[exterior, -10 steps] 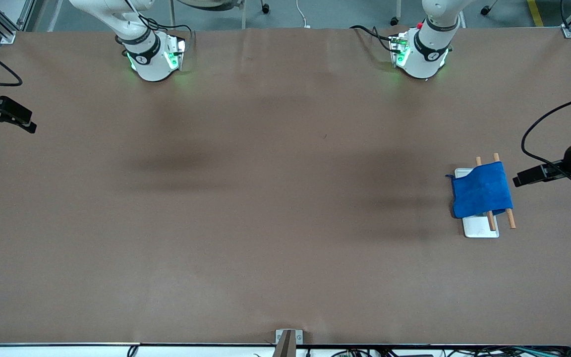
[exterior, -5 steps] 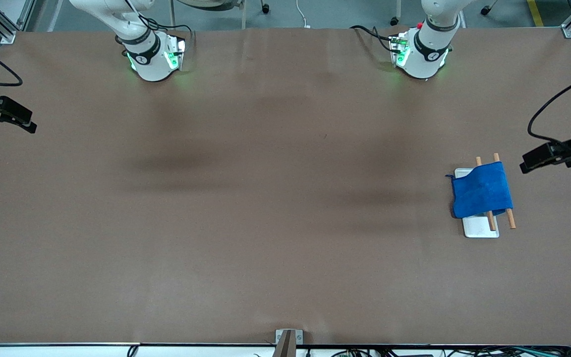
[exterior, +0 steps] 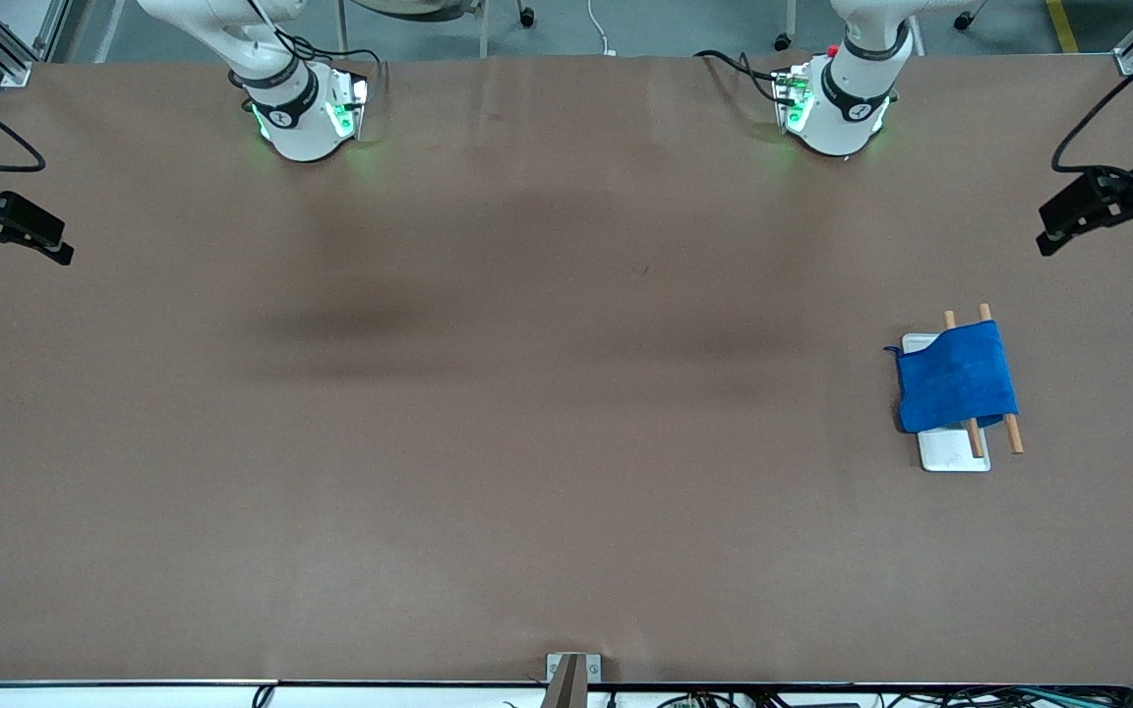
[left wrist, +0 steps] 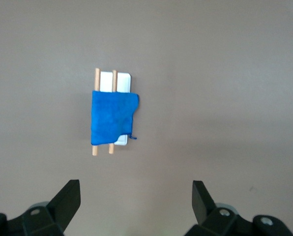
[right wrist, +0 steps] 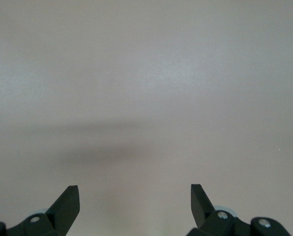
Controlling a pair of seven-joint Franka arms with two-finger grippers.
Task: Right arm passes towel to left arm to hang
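Front view: towel (exterior: 956, 379) draped over two wooden rods (exterior: 997, 379) on white tray (exterior: 955, 451), left arm's end. Left gripper (left wrist: 134, 196) retreated, wide open, empty. Right gripper (right wrist: 134, 196) open, empty, waiting. Hanging looks done.

no text, label, brand, number or sign can be read in any of the views. the round marks on the collars of the two arm bases are too small to tell, and the towel (exterior: 956, 378) has no writing on it.
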